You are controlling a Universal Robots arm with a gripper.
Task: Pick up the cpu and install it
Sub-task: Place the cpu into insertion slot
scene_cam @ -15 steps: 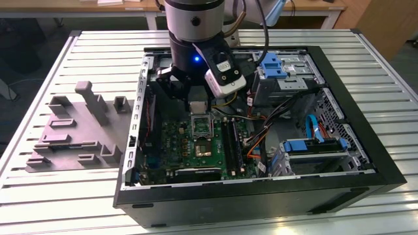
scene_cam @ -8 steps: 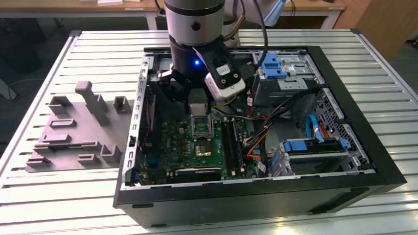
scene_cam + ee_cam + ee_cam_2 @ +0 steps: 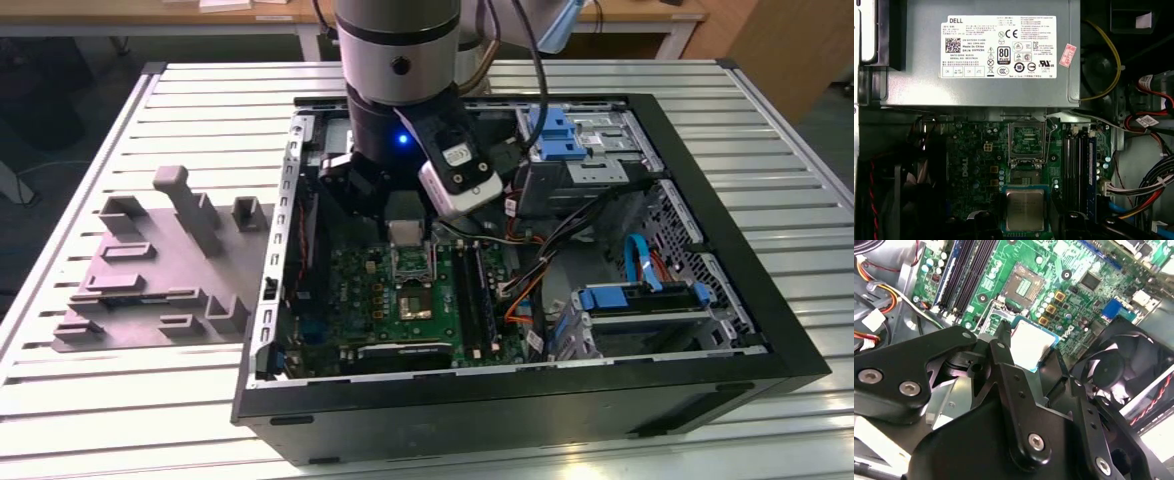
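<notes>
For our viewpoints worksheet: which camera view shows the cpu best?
The first wrist view: the cpu faces it squarely. The second wrist view shows it aslant, partly behind the gripper; the exterior view, a small pale patch.

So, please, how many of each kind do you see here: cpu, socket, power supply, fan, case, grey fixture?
cpu: 1
socket: 1
power supply: 1
fan: 1
case: 1
grey fixture: 1
Total: 6
</notes>
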